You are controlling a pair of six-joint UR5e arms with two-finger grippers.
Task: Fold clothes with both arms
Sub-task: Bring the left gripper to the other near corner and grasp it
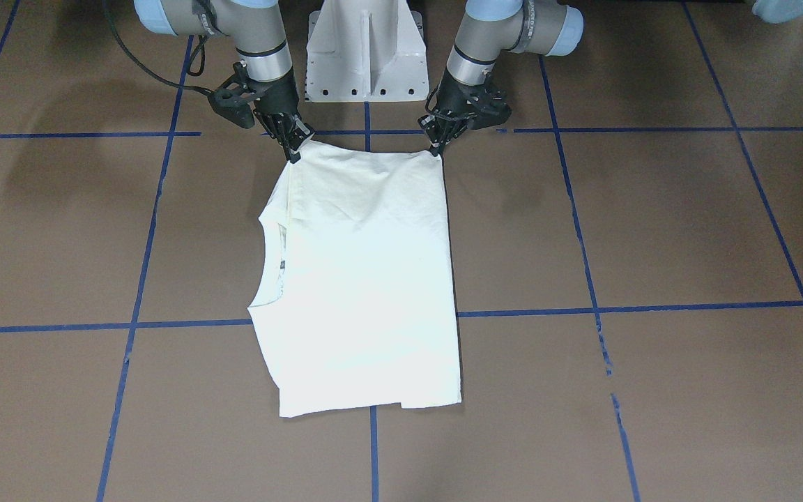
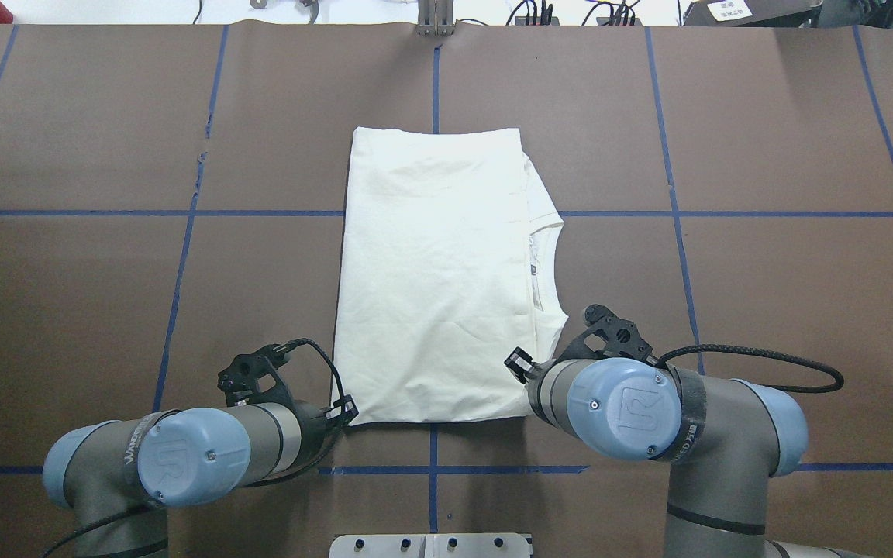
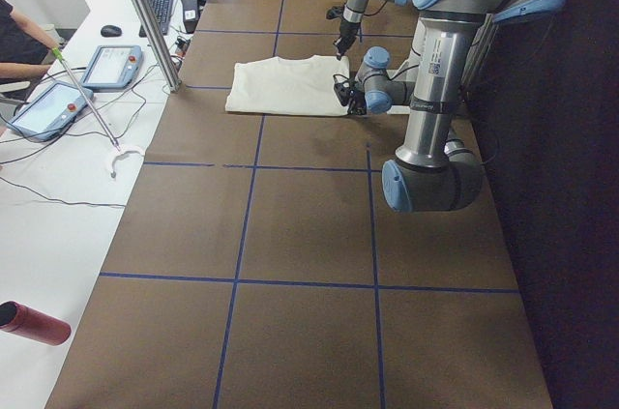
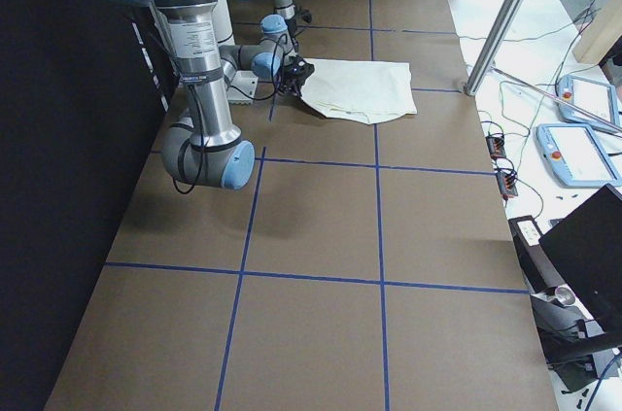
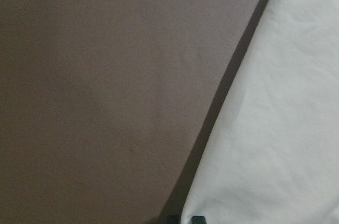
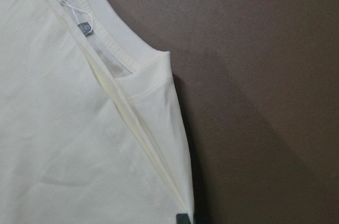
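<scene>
Cream-white long-sleeved T-shirt (image 2: 431, 279) lies flat mid-table on the brown table top (image 2: 105, 310). It's folded to a tall rectangle, plain side up, no print showing. Long axis runs near to far, crossing one blue tape line (image 2: 67, 212) of the grid. Sleeves are tucked out of sight. Ribbed round collar (image 6: 114, 30) sits on the robot's right side, w/ a small grey label (image 6: 85, 27) just inside it and a folded layer's edge running alongside. Fabric has light creases only.

Black two-finger left gripper (image 1: 436, 148) is at the shirt's near left corner, fingers drawn narrow and pinching the cloth edge. Left wrist cam shows only fingertip ends at the hem, fabric to the right, bare table to the left. Black two-finger right gripper (image 1: 295, 152) is at the near right corner, just below the collar side, also narrow and nipped on the edge. Both tips are low, at table level.

Grey metal left arm (image 2: 183, 457) and right arm (image 2: 632, 407), both w/ light blue joint caps, come in from the near side. White pedestal base (image 1: 364, 49) stands btwn them, just apart from the shirt's near edge.
</scene>
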